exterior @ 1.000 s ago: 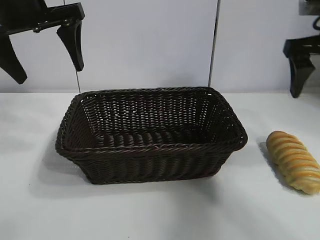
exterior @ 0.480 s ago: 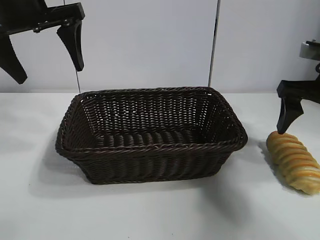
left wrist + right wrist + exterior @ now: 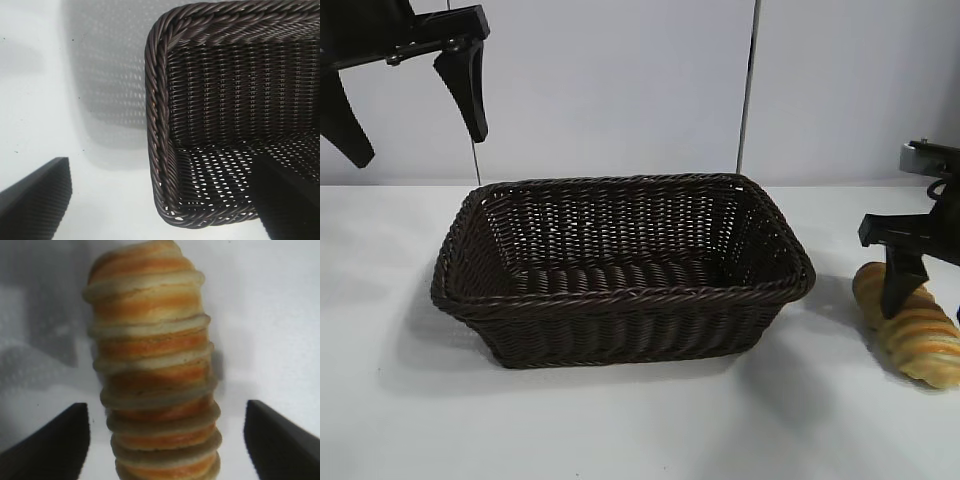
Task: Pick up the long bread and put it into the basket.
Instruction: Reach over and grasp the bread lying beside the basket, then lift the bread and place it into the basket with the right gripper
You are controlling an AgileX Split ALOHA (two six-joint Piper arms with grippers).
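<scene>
Right end effector [image 3: 167,440] astride long bread [image 3: 155,365], fingers apart.

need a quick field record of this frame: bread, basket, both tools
long bread: lying on the table, to the right of the basket, outside it
basket: mid-table, nothing inside it
right tool: down over the bread, one finger on each side, gaps visible, no grip seen
left tool: open, raised above the basket's left end, holding nothing
task state: bread not yet lifted
</scene>
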